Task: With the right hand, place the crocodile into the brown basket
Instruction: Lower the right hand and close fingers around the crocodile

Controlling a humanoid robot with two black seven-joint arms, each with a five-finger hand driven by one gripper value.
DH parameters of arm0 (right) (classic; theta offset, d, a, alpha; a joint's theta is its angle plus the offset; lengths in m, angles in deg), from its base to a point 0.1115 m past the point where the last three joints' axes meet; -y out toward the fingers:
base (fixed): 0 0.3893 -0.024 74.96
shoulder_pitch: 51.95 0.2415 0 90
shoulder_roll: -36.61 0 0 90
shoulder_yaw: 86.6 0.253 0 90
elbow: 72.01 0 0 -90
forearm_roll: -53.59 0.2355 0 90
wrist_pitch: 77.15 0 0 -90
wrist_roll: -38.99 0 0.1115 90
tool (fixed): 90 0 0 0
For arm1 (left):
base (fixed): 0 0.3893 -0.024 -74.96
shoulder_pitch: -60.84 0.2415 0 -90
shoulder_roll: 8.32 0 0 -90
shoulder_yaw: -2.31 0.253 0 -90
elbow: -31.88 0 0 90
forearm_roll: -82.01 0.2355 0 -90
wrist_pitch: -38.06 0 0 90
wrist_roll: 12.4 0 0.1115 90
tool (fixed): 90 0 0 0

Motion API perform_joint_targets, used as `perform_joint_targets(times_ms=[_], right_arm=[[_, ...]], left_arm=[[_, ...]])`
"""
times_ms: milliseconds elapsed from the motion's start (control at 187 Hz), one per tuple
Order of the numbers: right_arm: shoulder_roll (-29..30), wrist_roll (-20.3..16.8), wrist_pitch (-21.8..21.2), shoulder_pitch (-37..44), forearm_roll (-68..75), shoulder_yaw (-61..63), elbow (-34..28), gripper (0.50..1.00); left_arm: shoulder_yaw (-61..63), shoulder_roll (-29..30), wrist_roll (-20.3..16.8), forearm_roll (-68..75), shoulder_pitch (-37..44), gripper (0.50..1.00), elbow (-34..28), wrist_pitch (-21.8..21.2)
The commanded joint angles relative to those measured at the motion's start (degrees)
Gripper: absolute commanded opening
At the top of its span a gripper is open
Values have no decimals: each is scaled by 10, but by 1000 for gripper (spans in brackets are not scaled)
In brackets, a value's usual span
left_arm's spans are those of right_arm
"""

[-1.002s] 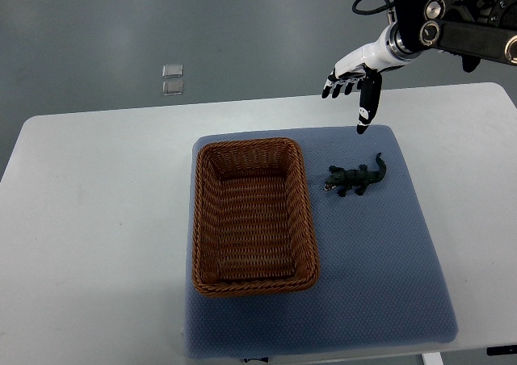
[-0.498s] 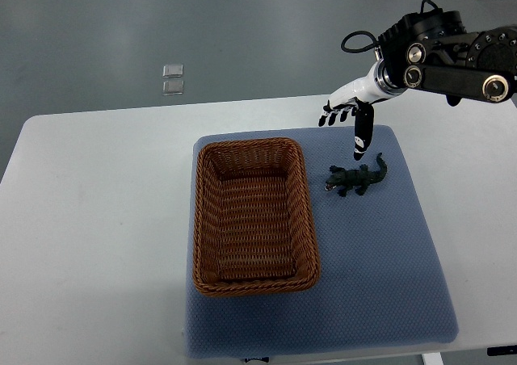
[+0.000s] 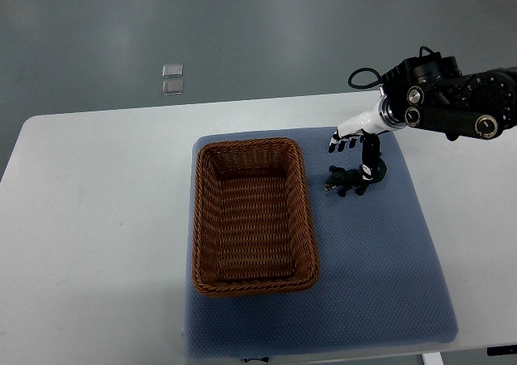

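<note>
A small dark green toy crocodile [image 3: 349,179] lies on the blue mat [image 3: 380,252], just right of the brown wicker basket [image 3: 251,216]. The basket holds nothing. My right hand [image 3: 355,148] comes in from the right edge and hangs directly over the crocodile's back half. Its fingers are spread, the thumb pointing down onto the toy's tail end while the other fingertips [image 3: 342,144] sit just behind the toy. It grips nothing. The left arm is out of view.
The mat lies on a white table [image 3: 97,220]. Two small clear squares [image 3: 172,79] lie on the grey floor beyond the table's far edge. The right forearm [image 3: 452,106] with a black cable stretches over the table's back right.
The right hand has come down and toward me, from above the mat's far edge to right over the crocodile. The crocodile and basket have not moved.
</note>
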Motion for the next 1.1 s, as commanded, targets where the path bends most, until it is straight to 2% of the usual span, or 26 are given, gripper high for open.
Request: perform_joint_targets(times_ms=[0,407,557,713,750,798,847,873,906,1029,1093], right_arm=[[-1,0,13,-17,-30,0,6,913],[5,0,54,-62,-53,0,25,897],[8,0,61,-71,-55,0,29,858],[17,0,71,-73,-55,0,31,782],[19,0,74,-74,-56,-1,33,744],[20,0,74,-76,-63,0,34,731],[21,0,75,-78,-73,0,36,686],[23,0,75,-79,-81,0,38,638],[24,0,75,-80,-88,0,40,605],[22,0,77,-79,-95,0,44,574],[19,0,78,-76,-95,0,44,537]], left_arm=[[0,0,0,-1,0,1000,0,0],[0,0,0,0,0,1000,0,0],[0,0,0,0,0,1000,0,0],[0,0,0,0,0,1000,0,0],[0,0,0,0,0,1000,0,0],[0,0,0,0,0,1000,0,0],[0,0,0,0,0,1000,0,0],[0,0,0,0,0,1000,0,0],[0,0,0,0,0,1000,0,0],[-1,0,0,0,0,1000,-1,0],[-1,0,0,0,0,1000,-1,0]])
